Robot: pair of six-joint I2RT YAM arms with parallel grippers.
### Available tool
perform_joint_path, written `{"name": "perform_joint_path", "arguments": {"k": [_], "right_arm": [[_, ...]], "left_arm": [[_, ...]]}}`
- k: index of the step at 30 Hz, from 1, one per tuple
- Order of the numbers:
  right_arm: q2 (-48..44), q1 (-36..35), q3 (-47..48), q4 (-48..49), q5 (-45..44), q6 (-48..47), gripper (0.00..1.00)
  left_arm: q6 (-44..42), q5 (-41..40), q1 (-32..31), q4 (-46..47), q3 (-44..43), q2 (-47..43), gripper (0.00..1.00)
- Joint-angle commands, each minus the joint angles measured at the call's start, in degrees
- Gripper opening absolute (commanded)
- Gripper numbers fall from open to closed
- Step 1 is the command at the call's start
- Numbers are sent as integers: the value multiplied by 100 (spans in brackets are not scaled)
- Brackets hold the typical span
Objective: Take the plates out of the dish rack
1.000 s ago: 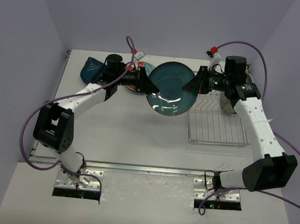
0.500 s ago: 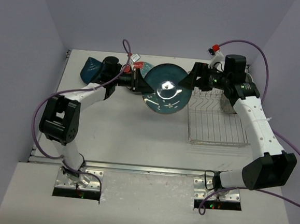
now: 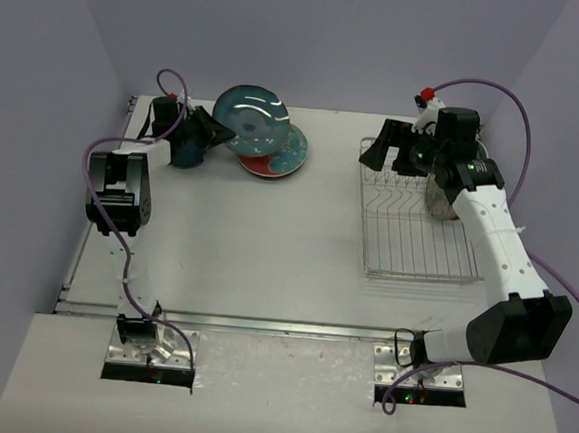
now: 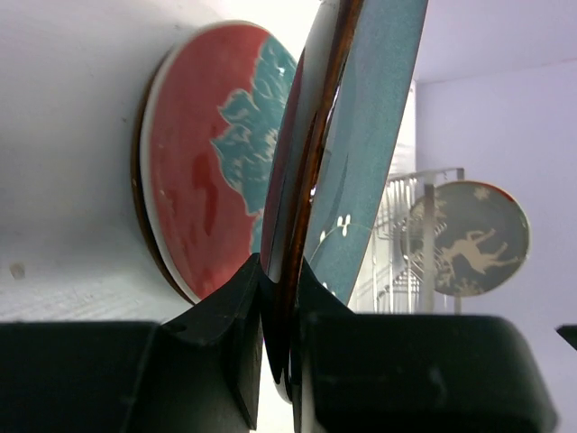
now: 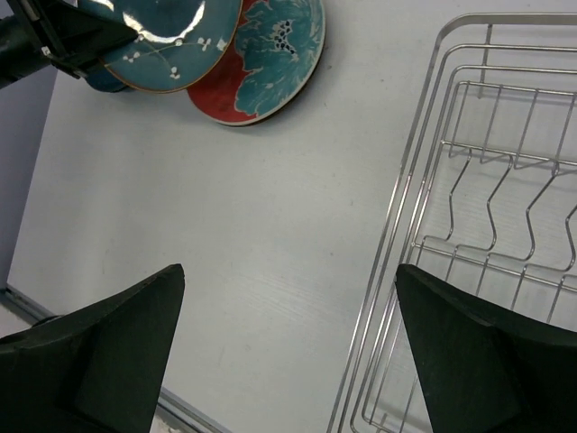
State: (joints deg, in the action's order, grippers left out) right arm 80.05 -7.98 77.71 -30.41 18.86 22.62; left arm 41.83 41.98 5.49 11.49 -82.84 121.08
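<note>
- At the far left of the white table (image 3: 246,253), the left gripper (image 4: 279,284) is clamped tight on the rim of a round teal plate with pale blossom markings (image 4: 370,135). Its two black fingers pinch the edge from either side.
- The teal plate is held tilted, with its lower part over a round red-rimmed plate with a teal floral centre (image 3: 282,162). Whether the two plates touch cannot be told.
- The red-rimmed plate lies flat on the table, just beyond the left gripper.
- Across the table, the right gripper (image 3: 390,152) hangs with its jaws spread wide and nothing between them. It is above the far left corner of the rectangular silver wire dish rack (image 3: 417,249).
- Both plates outside the rack are well apart from the right gripper, off to its left.
- One grey-blue round plate with a pale deer figure (image 4: 469,236) stands upright in the dish rack, at its far right side beside the right arm.
</note>
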Motion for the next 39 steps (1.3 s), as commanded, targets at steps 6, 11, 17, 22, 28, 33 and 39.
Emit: {"name": "perform_joint_path", "arguments": {"k": [6,11,17,22,28,33,39], "right_arm": [[-107,75,-27,-10,-328,-207,99],[-56,77,-28,-22,-278,-179,99],[-47,77,-39,-40,-280,-186,99],[-77,77,-54,-61,-295,-222,99],[-122,77,-36,-114,-339,-258,99],[-188,77,-36,-159,-388,-289,99],[-282,77,-13,-202,-664,-378,99]], "left_arm": [[-272,-72,-208,229,-842,369,0],[-289,46,-285,160,-935,500,0],[-343,266,-420,-19,-1113,722,0],[-482,266,-487,-207,-1146,776,5],[-792,-26,-487,-651,-1156,680,25],[-1190,-404,-487,-1089,-1300,524,57],[-2023,-1230,-771,-2101,-1553,92,83]]}}
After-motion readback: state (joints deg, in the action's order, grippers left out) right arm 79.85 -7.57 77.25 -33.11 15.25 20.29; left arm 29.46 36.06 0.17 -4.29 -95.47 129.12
